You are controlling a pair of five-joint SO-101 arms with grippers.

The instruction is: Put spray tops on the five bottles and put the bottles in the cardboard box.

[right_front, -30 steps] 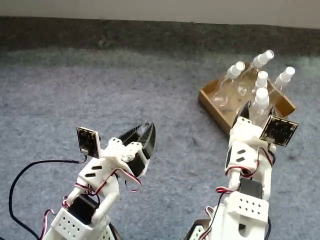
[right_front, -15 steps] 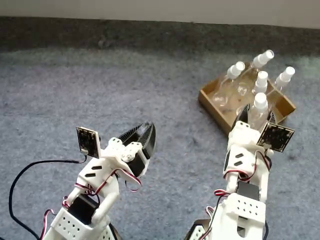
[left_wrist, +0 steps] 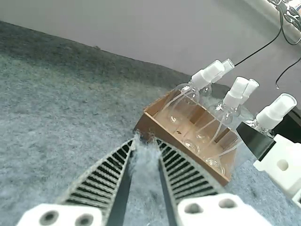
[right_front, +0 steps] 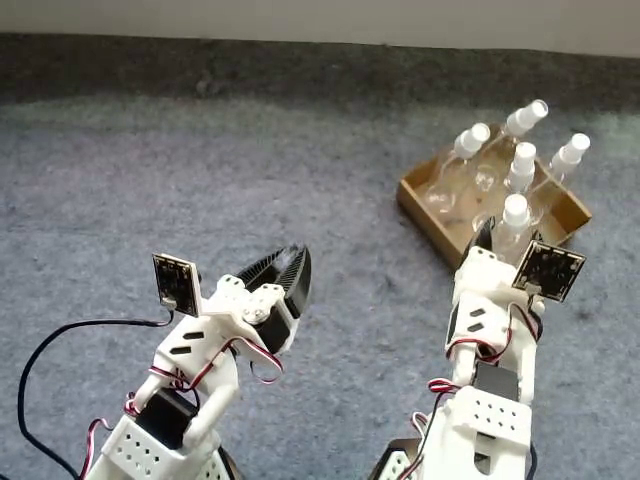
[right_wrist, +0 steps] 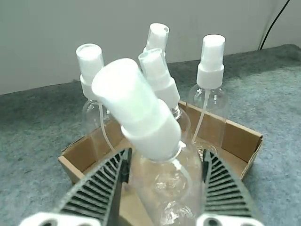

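Pulled back, the right gripper (right_wrist: 165, 157) is clamped on a bottle (right_wrist: 160, 183) (left gripper (left_wrist: 145, 141): closed, empty). Four bottles (right_front: 450, 180) are held in the cardboard box (right_front: 428, 222).

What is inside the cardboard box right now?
Four capped bottles are in the cardboard box. A fifth bottle is gripped by the right tool at the box's near side. Its base and the floor beneath are hidden, so whether it rests inside is unclear.

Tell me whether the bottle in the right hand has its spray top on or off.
On. A white spray top sits on the neck of the bottle in the right hand.
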